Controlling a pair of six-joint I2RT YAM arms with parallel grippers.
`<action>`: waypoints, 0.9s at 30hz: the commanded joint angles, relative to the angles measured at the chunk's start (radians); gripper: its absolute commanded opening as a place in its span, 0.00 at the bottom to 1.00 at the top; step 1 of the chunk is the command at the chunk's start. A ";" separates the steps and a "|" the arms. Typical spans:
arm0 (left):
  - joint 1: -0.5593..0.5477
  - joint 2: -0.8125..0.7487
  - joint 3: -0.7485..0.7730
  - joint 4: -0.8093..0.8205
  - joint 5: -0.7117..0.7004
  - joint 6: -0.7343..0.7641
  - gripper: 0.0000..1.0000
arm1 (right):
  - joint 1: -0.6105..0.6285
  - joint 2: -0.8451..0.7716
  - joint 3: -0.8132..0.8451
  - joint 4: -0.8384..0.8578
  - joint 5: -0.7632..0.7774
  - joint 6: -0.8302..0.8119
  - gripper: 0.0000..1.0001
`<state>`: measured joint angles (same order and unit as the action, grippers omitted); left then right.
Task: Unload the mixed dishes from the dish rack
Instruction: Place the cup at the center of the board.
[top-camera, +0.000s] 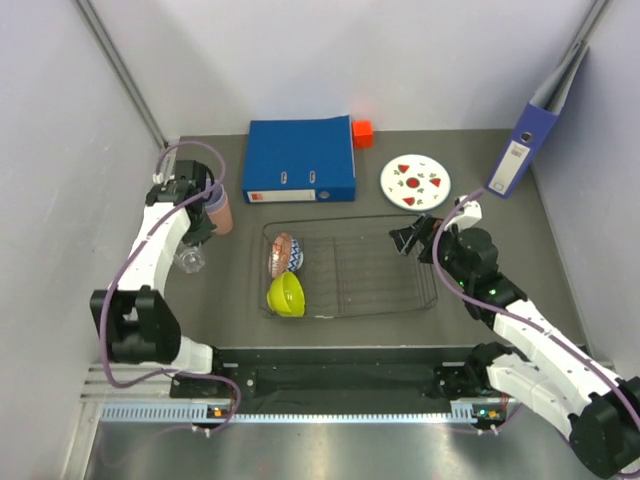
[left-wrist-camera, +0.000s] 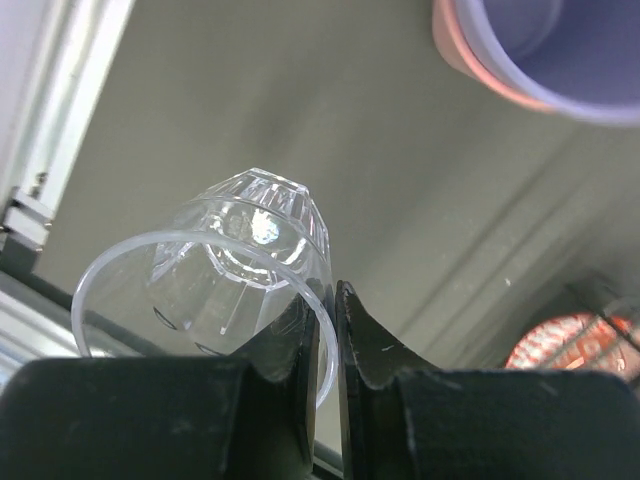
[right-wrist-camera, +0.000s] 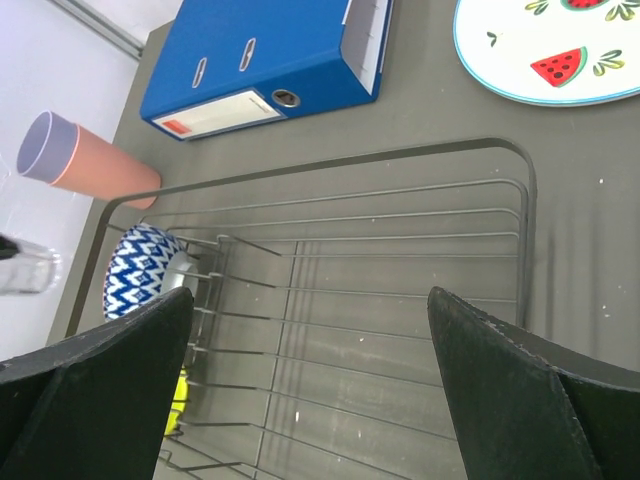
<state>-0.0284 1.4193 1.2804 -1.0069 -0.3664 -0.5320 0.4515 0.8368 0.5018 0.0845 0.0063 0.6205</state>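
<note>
Left hand (left-wrist-camera: 325, 315): pressed almost together, pinching the wall of the clear tumbler (left-wrist-camera: 235, 270) at its rim, one finger inside the mouth and one outside.
Clear tumbler: out of the dish rack, over the tabletop (top-camera: 470, 300) to the rack's left; its mouth faces the wrist camera and its faceted base points away. It is held clear of the tabletop.
Cups: a lilac cup (right-wrist-camera: 45, 145) nested in a salmon-pink cup (right-wrist-camera: 105, 175), standing on the tabletop just beyond the left hand, off the rack's far left corner.
Right hand (top-camera: 412, 238): spread wide, holding nothing, above the rack's far right corner.
Dish rack (top-camera: 433, 275): thin dark wire, mid-tabletop, its right half bare.
Patterned bowl (top-camera: 285, 253): on edge among the prongs at the rack's left end.
Lime-yellow bowl (top-camera: 286, 293): in the rack, just nearer than the patterned bowl.
Watermelon plate (top-camera: 416, 181): flat on the tabletop beyond the rack's far right corner.
Blue binder (top-camera: 300, 160): lying flat behind the rack.
Orange-red cube (top-camera: 362, 132): at the binder's far right corner.
Second binder (top-camera: 530, 140): leaning against the right wall.
</note>
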 joint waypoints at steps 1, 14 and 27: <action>0.082 0.053 0.019 0.116 0.069 0.012 0.00 | 0.006 -0.044 0.006 0.024 0.021 -0.019 1.00; 0.193 0.263 0.077 0.232 0.149 -0.022 0.00 | 0.007 -0.070 -0.003 0.000 0.043 -0.027 1.00; 0.194 0.270 0.040 0.257 0.138 -0.006 0.27 | 0.007 -0.050 0.003 -0.017 0.044 -0.034 1.00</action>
<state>0.1577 1.7233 1.3148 -0.7879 -0.2173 -0.5438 0.4515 0.7837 0.4973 0.0425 0.0406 0.6022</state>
